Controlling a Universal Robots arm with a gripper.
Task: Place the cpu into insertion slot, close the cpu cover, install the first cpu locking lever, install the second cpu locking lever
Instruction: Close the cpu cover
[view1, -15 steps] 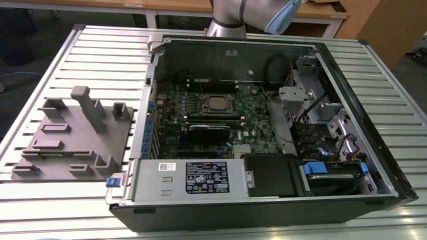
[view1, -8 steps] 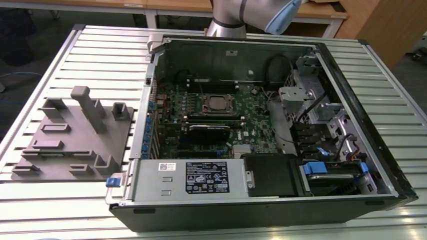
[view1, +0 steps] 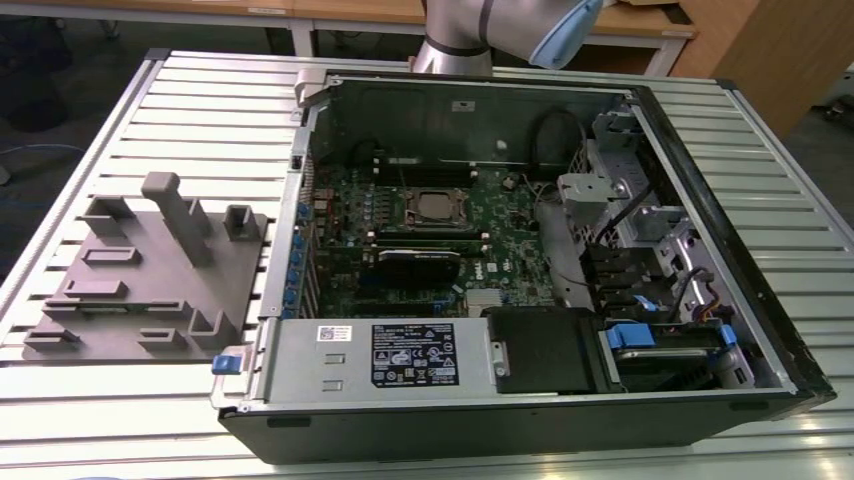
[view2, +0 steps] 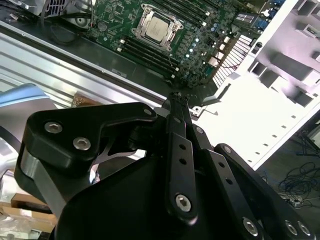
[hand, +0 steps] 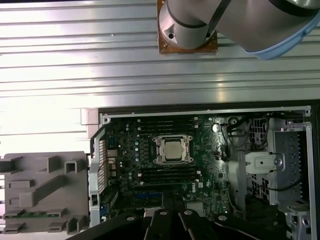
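The cpu (view1: 434, 207) (view2: 159, 25) (hand: 173, 149) lies flat in the insertion slot (view1: 437, 222) on the green board inside the open computer case. The silvery cpu cover (view2: 142, 28) (hand: 157, 150) lies down around the chip as a frame. I cannot make out how the locking levers stand. My gripper (view2: 177, 97) (hand: 173, 199) is shut with nothing between its black fingers (view2: 180, 150). It hangs high above the case, well away from the socket, over the case's edge in the second wrist view.
The arm's base (view1: 454, 45) stands on the slatted metal table (view1: 200, 110) behind the case. A grey fixture block (view1: 147, 270) (hand: 45, 192) lies on the exterior view's left of the case. A drive cage (view1: 667, 240) and a power supply (view1: 400, 355) sit inside the case.
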